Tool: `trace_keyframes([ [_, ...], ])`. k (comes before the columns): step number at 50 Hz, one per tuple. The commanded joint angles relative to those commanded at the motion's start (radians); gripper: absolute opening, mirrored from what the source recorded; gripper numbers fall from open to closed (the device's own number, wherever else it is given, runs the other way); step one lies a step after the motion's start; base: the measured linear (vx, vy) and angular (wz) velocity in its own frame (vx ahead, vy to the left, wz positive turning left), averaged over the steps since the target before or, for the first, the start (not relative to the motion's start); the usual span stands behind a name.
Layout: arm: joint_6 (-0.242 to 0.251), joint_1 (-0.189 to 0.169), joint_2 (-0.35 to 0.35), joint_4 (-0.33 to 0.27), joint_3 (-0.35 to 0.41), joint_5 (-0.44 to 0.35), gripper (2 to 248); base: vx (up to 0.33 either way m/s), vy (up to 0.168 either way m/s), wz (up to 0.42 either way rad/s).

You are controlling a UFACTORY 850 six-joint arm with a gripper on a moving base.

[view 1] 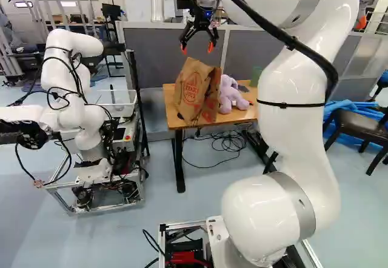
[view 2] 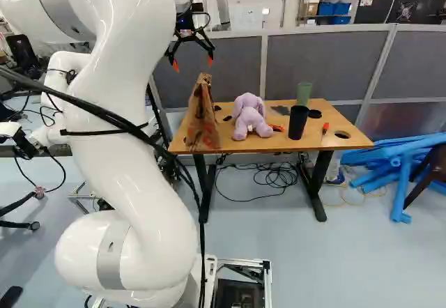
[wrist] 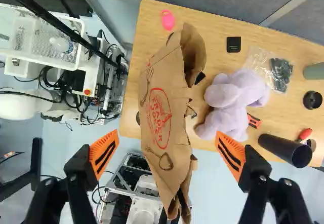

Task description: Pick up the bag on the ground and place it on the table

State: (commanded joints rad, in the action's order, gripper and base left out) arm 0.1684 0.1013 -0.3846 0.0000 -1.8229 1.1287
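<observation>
The brown paper bag [view 1: 195, 92] stands on the left end of the wooden table [view 2: 348, 135], beside the purple plush toy. Above the bag in the left base view is my gripper [view 1: 197, 45], its orange-tipped fingers spread. In the wrist view the gripper [wrist: 167, 153] is wide open, and the bag [wrist: 164, 107] shows beyond the gap between the fingers, with neither finger touching it. The bag's top looks creased and partly folded.
The purple plush toy [view 2: 251, 116], a black cup [view 2: 297, 122] and a green cup [view 2: 304, 93] are on the table. Another robot [view 1: 73, 98] stands left of it. Grey partitions [view 2: 320, 60] rise behind; blue tubes [view 2: 401, 162] lie at the right.
</observation>
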Motion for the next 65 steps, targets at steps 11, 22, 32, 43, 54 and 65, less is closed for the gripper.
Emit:
trace_keyframes([
  [11, 0.0, 0.0, 0.0, 0.0, 0.0, 0.0, 247, -0.055, -0.013, 0.01],
  [22, 0.0, 0.0, 0.0, 0.0, 0.0, 0.0, 247, -0.103, -0.006, 0.007],
  [32, 0.0, 0.0, 0.0, 0.0, 0.0, 0.0, 247, -0.113, -0.003, 0.009],
  [43, 0.0, 0.0, 0.0, 0.0, 0.0, 0.0, 247, -0.114, -0.005, 0.008],
  [54, 0.0, 0.0, 0.0, 0.0, 0.0, 0.0, 247, -0.116, -0.002, 0.009],
  [65, 0.0, 0.0, 0.0, 0.0, 0.0, 0.0, 247, -0.115, -0.003, 0.005],
])
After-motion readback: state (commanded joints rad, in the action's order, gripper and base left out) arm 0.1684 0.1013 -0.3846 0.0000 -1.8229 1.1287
